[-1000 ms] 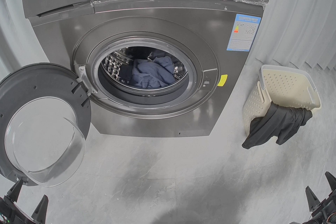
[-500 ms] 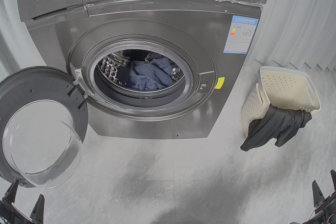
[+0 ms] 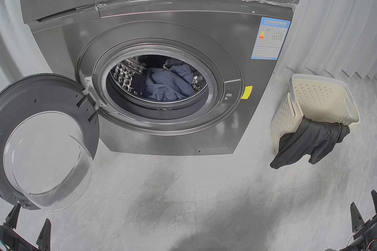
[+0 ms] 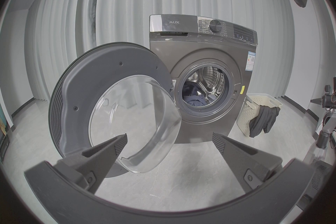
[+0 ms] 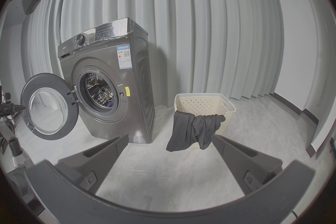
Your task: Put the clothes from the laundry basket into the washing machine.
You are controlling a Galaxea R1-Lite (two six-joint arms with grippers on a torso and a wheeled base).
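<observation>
One dark garment [image 3: 310, 142] is hanging over the rim of the laundry basket [image 3: 283, 118], beside the washing machine [image 3: 165, 24]; left gripper [image 3: 31, 216] and right gripper [image 3: 363, 202] are held up, fingers spread, empty. Pulling that half-draped cloth sideways is probably risking tipping the basket or dropping cloth on the floor [image 3: 176, 193]
</observation>
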